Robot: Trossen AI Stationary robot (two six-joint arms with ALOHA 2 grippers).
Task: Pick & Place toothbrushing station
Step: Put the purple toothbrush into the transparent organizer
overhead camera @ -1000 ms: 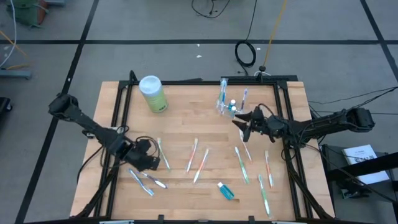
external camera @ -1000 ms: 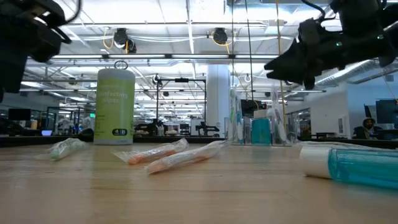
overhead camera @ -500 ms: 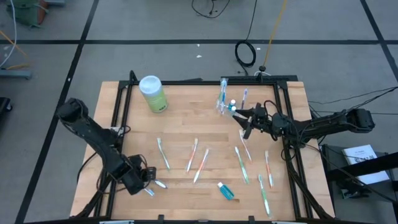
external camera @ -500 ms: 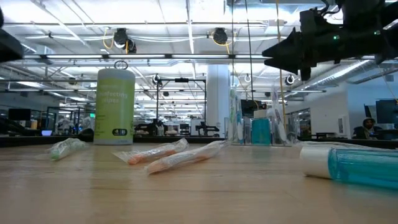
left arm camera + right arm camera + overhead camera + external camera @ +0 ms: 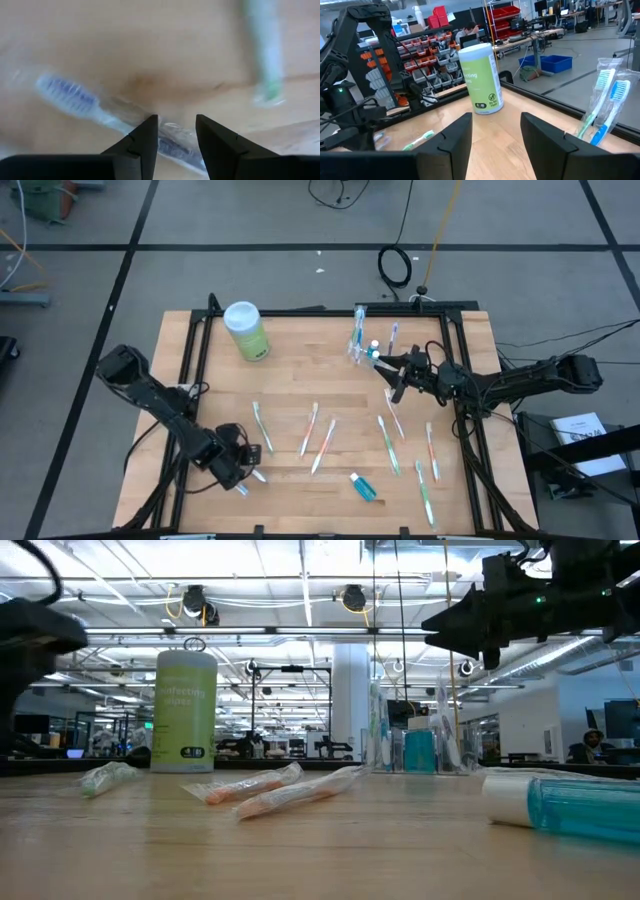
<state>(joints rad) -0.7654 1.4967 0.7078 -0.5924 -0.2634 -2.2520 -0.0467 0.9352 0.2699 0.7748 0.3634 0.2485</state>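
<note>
Left gripper (image 5: pixel 243 463) low over the near-left part of the wooden worktop (image 5: pixel 300 380), right above two wrapped toothbrushes lying there. Left wrist view: fingers (image 5: pixel 140 145) spread with a narrow gap, a blue-bristled toothbrush (image 5: pixel 80 100) in clear wrap lying across just ahead of the tips and partly between them; not pinched. A green-handled toothbrush (image 5: pixel 265 50) lies farther off in the same view.

Right gripper (image 5: pixel 392 372) raised above the worktop at the far-right side, just beside the clear plastic cup (image 5: pixel 362 352). Right wrist view: fingers (image 5: pixel 455 137) spread apart, nothing between them. Low view shows this gripper (image 5: pixel 450 630) hanging well off the surface.

The cup stands upright near the far edge, right of centre, with several toothbrushes (image 5: pixel 358 328) upright in it and a small blue bottle with a white cap against it. Two blue-and-white brush heads (image 5: pixel 610 95) in wrap show at the edge of the right wrist view.

Loose on the worktop: a green toothbrush (image 5: pixel 260 425) left of centre; two pink-orange ones (image 5: pixel 318 435) side by side in the middle; more green and pink ones (image 5: pixel 410 450) scattered to the right; a blue-green bottle with a white cap near the front edge, large and close in the low view (image 5: pixel 570 805).

Light-green canister with white lid (image 5: pixel 245 330) upright at far left.
</note>
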